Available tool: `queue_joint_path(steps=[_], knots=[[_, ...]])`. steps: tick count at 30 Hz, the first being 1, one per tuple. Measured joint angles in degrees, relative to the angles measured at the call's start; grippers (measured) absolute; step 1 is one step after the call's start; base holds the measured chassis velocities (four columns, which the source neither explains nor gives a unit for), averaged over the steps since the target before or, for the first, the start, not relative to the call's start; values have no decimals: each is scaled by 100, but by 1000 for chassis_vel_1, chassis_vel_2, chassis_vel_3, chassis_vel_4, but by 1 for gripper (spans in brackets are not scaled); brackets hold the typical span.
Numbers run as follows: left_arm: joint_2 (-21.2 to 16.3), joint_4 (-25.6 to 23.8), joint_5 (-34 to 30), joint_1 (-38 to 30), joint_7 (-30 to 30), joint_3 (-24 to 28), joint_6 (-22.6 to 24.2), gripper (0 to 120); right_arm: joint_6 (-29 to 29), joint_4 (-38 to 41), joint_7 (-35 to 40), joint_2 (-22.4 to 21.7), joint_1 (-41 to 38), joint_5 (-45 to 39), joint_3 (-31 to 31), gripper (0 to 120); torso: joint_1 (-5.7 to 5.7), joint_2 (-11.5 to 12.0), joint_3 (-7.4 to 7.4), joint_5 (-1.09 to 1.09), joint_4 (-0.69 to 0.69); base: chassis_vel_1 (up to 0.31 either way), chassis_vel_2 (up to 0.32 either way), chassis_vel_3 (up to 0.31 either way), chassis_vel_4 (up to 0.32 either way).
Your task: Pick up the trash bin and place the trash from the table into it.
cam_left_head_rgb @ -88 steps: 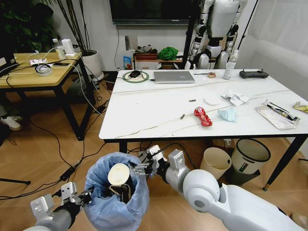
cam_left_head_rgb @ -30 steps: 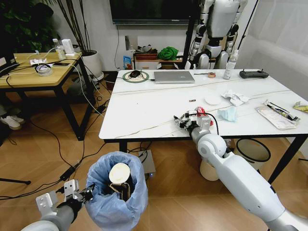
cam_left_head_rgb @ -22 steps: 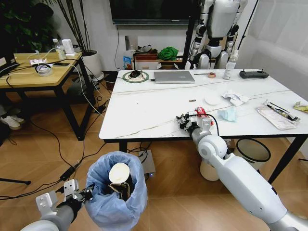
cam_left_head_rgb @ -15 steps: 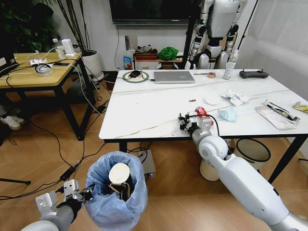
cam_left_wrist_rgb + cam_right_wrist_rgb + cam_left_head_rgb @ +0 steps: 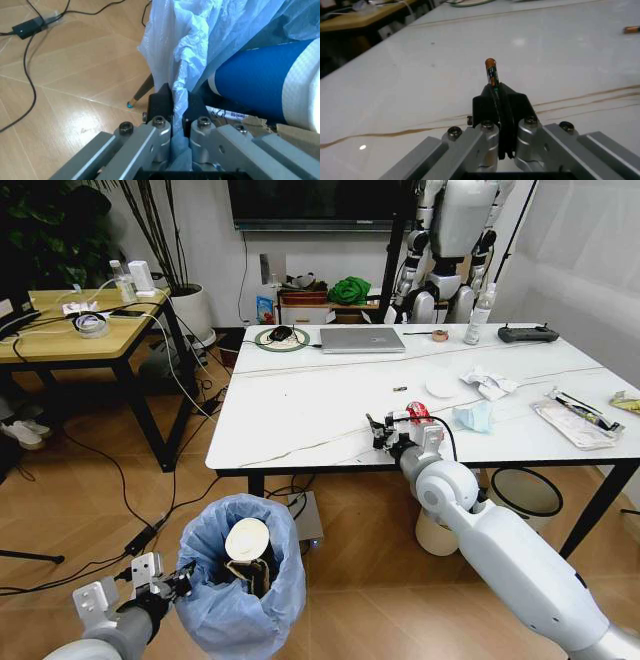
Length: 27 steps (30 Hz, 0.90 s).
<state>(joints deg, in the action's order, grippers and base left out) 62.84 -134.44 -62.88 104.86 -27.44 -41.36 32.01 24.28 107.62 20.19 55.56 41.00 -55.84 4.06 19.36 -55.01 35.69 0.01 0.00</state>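
The trash bin is held up off the floor in front of the robot, well apart from the counter. It's a small round bin w/ a crinkly light-blue plastic bag puffed out over its rim. Inside it stands a white & blue paper cup and some brown cardboard. The left gripper is at the bin's left side, fingers pressed tight on a fold of the bag at the rim. The right gripper is up over the near edge of the counter, fingers pinching a thin little battery w/ an orange tip that sticks out past them. More trash lies on the white marble top to the right: a red wrapper just beside the right gripper, a pale blue face mask next to that, white tissues farther back, a clear plastic package near the right end and a yellow wrapper at the far right edge. One more small battery lies alone in the middle of the counter. A grey laptop rests at the back.
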Motion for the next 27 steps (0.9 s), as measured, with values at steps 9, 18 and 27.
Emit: queue_joint_path(steps=[9,18,27], knots=[[19,-65,-56,42,4,-31,-1,0,-423,937,-1231,-433,-2,-293,856,0,0,0,0,-1,0,0,0,0,0],[9,-132,-207,37,-5,-46,-2,0,-725,1144,-1713,-323,-112,-113,1984,0,0,0,0,-1,0,0,0,0,0],[26,-129,-222,-1,-10,-39,2,0,-752,1160,-1709,-227,-23,94,2351,0,-1,0,0,-1,0,0,0,0,0]])
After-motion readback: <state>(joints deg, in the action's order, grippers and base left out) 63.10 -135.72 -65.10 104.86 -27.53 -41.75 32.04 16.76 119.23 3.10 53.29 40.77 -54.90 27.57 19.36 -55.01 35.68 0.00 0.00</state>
